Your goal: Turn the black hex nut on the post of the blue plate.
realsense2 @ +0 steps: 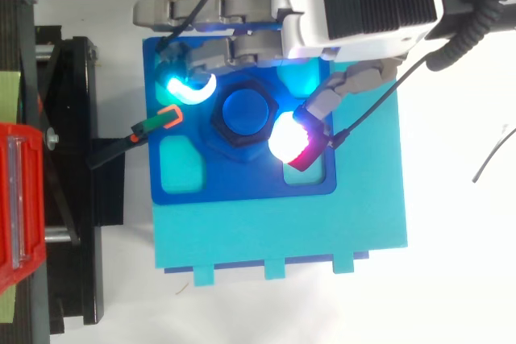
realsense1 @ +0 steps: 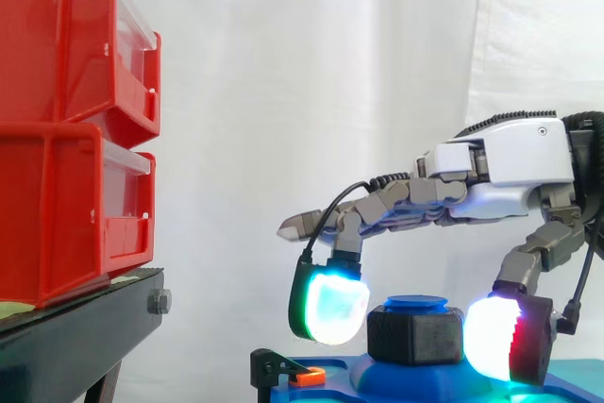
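Side view shows 2 glowing fingertips (realsense1: 330, 307) curled down and pinching the black hex nut (realsense1: 415, 335) from opposite sides, while the other fingers stretch straight above it. The nut sits on the blue post (realsense1: 415, 304) of the blue plate (realsense2: 242, 187), beneath the hand (realsense1: 510, 172), on a teal block (realsense2: 282, 231).

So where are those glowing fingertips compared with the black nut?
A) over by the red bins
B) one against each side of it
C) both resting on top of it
B: the fingers of the hand sit against opposite sides of the black hex nut, one glowing pad left, one right.
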